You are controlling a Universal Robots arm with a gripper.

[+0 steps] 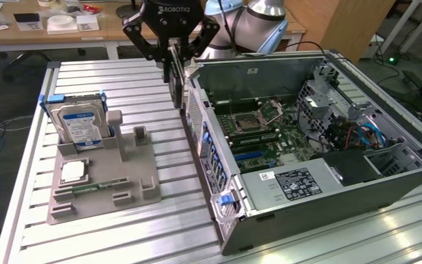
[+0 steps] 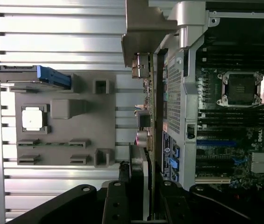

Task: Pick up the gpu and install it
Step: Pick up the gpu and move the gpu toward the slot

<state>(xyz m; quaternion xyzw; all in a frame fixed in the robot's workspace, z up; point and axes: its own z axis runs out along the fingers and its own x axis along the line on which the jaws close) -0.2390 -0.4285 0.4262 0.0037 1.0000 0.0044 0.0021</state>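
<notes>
End effector closed on the gpu, card hanging upright & edge-on above the bench. Exterior view, L to R: silver hard drive standing in gray holder, w/ CPU & green memory stick nearer the camera. Then the gpu, just beside the rear wall of the open PC case, seemingly not touching it. Motherboard lies inside.

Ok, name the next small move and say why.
Probably shift sideways toward the exterior view's right: the gpu, gripped in the jaws, hangs edge-on just outside the case, not yet above the motherboard.
</notes>
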